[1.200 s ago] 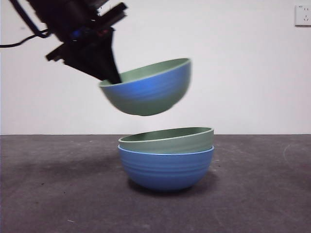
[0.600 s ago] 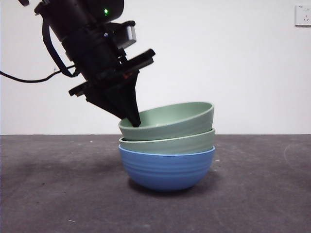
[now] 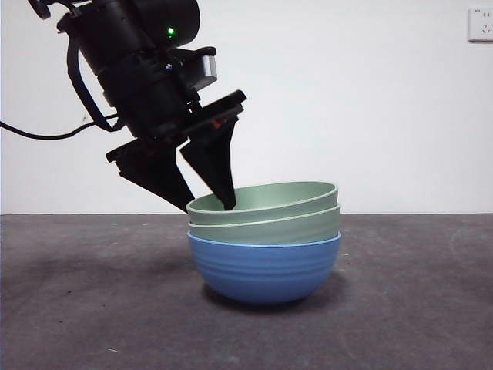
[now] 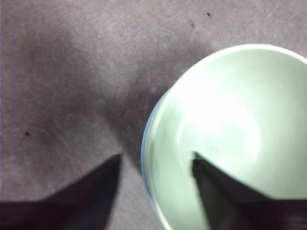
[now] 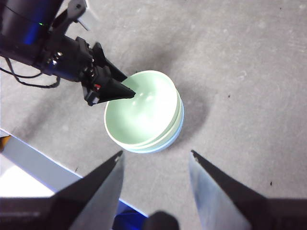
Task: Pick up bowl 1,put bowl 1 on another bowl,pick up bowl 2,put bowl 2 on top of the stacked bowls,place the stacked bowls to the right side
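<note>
Three bowls stand nested on the dark grey, matte table (image 3: 92, 308) we see in the front view, with a plain white wall (image 3: 385, 116) behind and a wall socket (image 3: 480, 24) at its top right corner. Going from the left: a black cable (image 3: 46, 136) trails in from the edge to the left gripper (image 3: 209, 203), which comes down from high on that side, tilted so that its tips slant toward the stack. Its jaws stand apart and astride the near rim of bowl 2 (image 3: 266, 199) – one outside the wall, one dipping inside – and we cannot tell whether either touches it. A small green light (image 3: 170, 31) glows on the arm's body.

Bowl 2, pale green, sits as the top of the stacked bowls (image 3: 264, 247), slightly tilted, over the second green bowl (image 3: 269, 228) and the blue bowl (image 3: 263, 270) at the bottom, roughly mid-table.

The right gripper (image 5: 156, 160) hangs well above – its jaws wide apart, holding nothing – looking down on the stack
</note>
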Controlling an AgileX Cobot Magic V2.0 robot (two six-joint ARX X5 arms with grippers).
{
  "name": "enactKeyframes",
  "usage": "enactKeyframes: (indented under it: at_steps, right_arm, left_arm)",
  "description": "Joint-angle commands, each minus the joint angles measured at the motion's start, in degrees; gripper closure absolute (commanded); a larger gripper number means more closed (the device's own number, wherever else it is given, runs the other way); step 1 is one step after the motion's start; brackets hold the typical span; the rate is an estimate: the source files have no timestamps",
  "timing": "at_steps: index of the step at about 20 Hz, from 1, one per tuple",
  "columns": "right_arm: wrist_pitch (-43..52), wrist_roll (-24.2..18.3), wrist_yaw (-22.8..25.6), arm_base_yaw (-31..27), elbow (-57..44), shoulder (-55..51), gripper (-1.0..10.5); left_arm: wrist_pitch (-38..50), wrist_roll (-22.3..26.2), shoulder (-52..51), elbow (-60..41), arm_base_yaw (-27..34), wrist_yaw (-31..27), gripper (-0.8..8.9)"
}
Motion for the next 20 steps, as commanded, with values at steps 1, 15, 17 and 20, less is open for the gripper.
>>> enactKeyframes:
  at_steps: [1,15,17,20]
  right_arm:
    - [-0.7,0.6,0.0,0.0,-0.1,0.4,7.2]
    - [12.9,3.1,-0.9,0.0,-0.1,29.1,4.6]
    - [16.0,4.4,-3.5,-0.1,-0.1,35.3,4.6]
    - [19.8,6.4,-3.5,-0.1,-0.1,42.7,4.7]
  left_arm:
    - [-0.7,0.0,-2.2,0.1,-0.2,0.0,4.9]
    - [-31.6,3.6,-26.5,21.4,0.0,-0.4,4.9]
    - [-35.1,4.6,-27.9,24.5,0.0,-0.4,4.9]
    - [-37.9,4.6,-29.6,26.3,0.0,-0.2,4.9]
